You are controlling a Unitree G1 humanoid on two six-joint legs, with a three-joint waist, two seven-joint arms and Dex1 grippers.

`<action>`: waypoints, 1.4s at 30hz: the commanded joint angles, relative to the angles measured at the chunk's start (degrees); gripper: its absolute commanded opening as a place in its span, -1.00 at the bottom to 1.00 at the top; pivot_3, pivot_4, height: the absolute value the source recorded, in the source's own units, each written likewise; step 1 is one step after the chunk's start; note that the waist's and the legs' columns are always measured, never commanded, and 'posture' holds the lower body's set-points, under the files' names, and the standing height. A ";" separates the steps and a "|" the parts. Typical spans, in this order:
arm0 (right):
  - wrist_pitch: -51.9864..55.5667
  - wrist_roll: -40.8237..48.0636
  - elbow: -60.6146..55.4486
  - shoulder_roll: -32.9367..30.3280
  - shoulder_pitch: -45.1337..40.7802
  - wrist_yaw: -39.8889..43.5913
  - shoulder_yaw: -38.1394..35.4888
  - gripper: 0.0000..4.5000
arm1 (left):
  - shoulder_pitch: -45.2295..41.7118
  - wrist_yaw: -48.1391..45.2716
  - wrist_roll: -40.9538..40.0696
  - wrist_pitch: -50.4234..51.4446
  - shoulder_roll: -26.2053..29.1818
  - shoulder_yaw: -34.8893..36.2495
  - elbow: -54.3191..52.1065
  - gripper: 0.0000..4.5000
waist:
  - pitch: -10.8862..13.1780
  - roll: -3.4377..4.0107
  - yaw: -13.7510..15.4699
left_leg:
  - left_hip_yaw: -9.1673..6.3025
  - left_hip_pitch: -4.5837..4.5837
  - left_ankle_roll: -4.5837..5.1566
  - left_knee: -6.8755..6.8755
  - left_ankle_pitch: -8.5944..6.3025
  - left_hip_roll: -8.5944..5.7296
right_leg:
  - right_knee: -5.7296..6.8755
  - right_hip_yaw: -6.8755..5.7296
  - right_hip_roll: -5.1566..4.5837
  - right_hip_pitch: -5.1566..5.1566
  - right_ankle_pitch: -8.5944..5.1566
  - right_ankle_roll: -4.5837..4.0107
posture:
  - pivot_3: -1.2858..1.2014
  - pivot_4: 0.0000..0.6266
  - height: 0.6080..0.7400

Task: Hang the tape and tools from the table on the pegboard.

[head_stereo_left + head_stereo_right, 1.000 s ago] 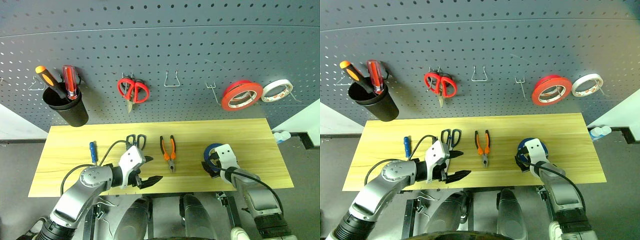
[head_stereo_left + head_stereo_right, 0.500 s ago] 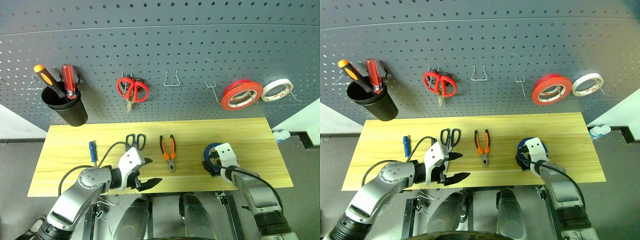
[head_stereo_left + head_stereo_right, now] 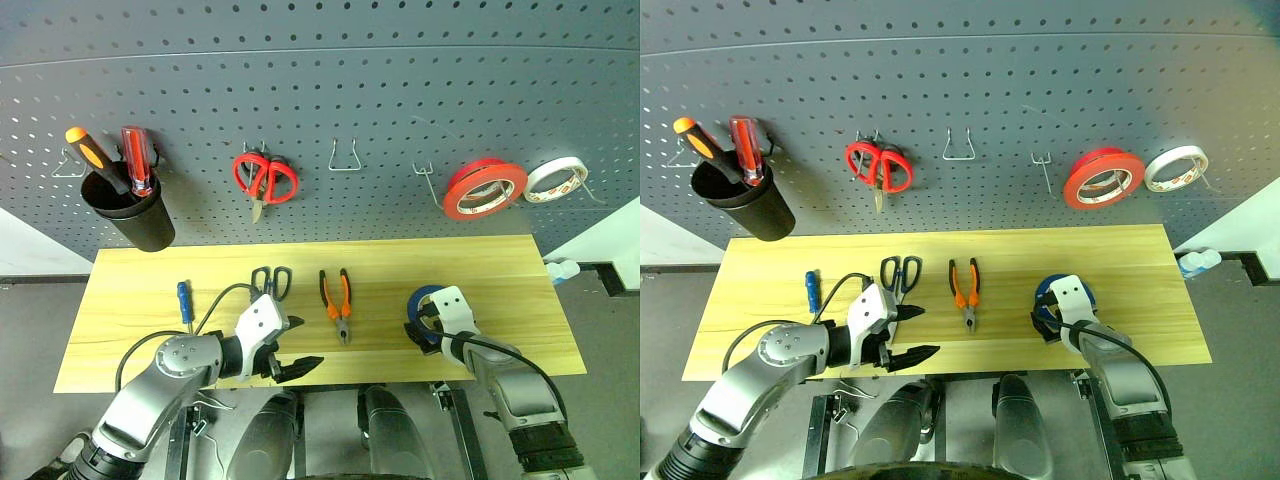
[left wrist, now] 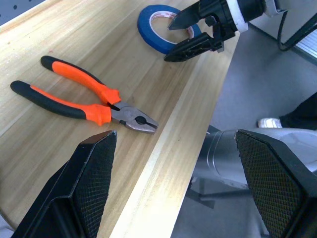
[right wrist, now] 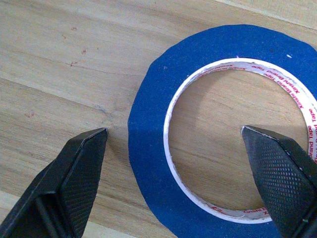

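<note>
on wood table [image 3: 150, 280]: pliers [image 3: 337, 303], blue tape [image 4: 151, 22]; grey pegboard [image 3: 400, 90] behind.

3 tape rolls [image 3: 426, 303], 3 screwdrivers [image 3: 185, 302], 2 scissors [image 3: 272, 281], 1 pliers [image 3: 338, 302], 1 cup [image 3: 130, 214].

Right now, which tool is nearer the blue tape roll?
Right. The right tool hangs open directly over the blue tape roll, one finger outside its wall, the other over its hole. The left tool is open near the table's front edge, left of the pliers.
</note>
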 commanded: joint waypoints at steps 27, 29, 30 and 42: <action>0.64 1.39 -0.59 0.53 0.72 1.08 -1.54 0.92 | -0.13 0.86 -0.48 -0.83 -0.24 -0.17 -1.09 0.77 | 0.34 0.02 -0.02 | 0.00 -0.01 0.00 -0.01 0.00 0.00 | -0.02 0.00 0.00 0.00 0.00 0.00 | 0.07 -0.03 0.70; 0.36 1.23 -0.32 0.44 0.70 1.09 -1.54 0.92 | -0.30 0.80 -0.47 -1.06 -0.30 -0.09 -0.68 0.77 | 0.33 0.02 -0.02 | 0.00 -0.01 0.00 -0.01 0.00 0.00 | -0.02 0.00 0.00 0.00 0.00 0.00 | 0.07 -0.04 0.70; 0.17 1.31 -0.19 0.50 0.72 1.08 -1.73 0.92 | -0.40 0.76 -0.44 -1.21 -0.34 -0.05 -0.40 0.77 | 0.33 0.02 -0.03 | 0.00 -0.01 0.00 -0.01 0.00 0.00 | -0.02 0.00 0.00 0.00 0.00 0.00 | 0.07 -0.05 0.70; -2.60 1.21 -0.31 0.75 1.65 1.26 -2.18 0.92 | 0.01 0.86 -0.31 -1.87 -0.61 0.21 0.91 0.77 | 0.33 0.02 -0.05 | 0.01 -0.02 -0.12 -0.02 0.07 0.00 | -0.02 0.00 0.00 -0.02 0.00 0.00 | 0.06 -0.14 0.70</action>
